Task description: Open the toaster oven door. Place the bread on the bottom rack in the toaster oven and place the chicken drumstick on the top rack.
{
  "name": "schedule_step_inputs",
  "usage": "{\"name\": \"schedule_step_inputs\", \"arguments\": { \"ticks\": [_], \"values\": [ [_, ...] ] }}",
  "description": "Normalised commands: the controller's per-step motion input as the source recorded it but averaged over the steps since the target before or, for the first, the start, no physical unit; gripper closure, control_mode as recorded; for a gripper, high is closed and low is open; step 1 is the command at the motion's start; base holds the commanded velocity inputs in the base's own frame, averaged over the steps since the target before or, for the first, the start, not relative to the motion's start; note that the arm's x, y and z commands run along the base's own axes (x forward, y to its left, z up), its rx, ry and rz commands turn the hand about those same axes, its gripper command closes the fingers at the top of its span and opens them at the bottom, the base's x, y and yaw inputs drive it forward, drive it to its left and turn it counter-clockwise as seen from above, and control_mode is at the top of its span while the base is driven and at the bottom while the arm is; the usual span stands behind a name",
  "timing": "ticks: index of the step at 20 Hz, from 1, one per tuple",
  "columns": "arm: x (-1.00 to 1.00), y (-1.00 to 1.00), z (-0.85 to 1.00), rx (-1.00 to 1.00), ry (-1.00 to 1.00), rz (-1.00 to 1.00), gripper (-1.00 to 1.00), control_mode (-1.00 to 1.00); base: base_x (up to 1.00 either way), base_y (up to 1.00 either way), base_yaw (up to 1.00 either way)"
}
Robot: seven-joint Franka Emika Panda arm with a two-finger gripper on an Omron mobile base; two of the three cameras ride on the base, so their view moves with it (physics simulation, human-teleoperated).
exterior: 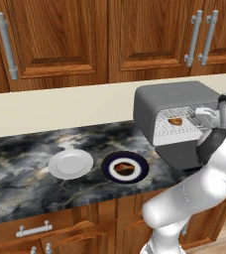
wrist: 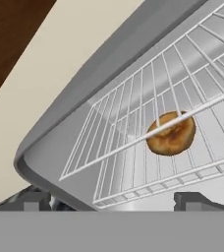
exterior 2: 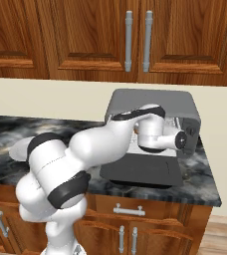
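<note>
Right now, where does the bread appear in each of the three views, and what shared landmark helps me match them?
Left base view: the bread lies on a wire rack inside the open toaster oven, right of centre.
Right base view: only a small sliver visible, just left of the gripper; the arm covers most of the toaster oven's opening.
Hand view: the bread sits right of centre, on the lower rack behind the upper rack's wires.
Shared landmark: the grey toaster oven housing.

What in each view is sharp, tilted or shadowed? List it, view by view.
Left base view: even flat light; soft shadows under the white plate and the dark plate holding the chicken drumstick. Right base view: the arm blocks most of the toaster oven; its door lies in shade. Hand view: rolled hard, the racks slant; the bread is sharp.
</note>
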Motion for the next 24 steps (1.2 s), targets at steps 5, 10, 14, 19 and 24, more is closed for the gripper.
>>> {"name": "schedule_step_inputs", "arguments": {
  "ticks": [5, 10, 14, 19, 24],
  "values": [
    [0.02, -0.05, -0.12, 0.00, -0.02, 0.00, -1.00, -1.00, 0.00, 0.00, 0.00],
    [0.01, 0.00, -0.04, 0.00, -0.02, 0.00, -1.00, -1.00, 0.00, 0.00, 0.00],
    [0.06, -0.02, 0.00, 0.00, -0.05, 0.00, -1.00, -1.00, 0.00, 0.00, 0.00],
    [0.14, -0.03, -0.01, 0.00, 0.00, 0.00, -1.00, -1.00, 0.00, 0.00, 0.00],
    [0.20, 0.00, 0.00, 0.00, 0.00, 0.00, -1.00, -1.00, 0.00, 0.00, 0.00]
  ]
}}
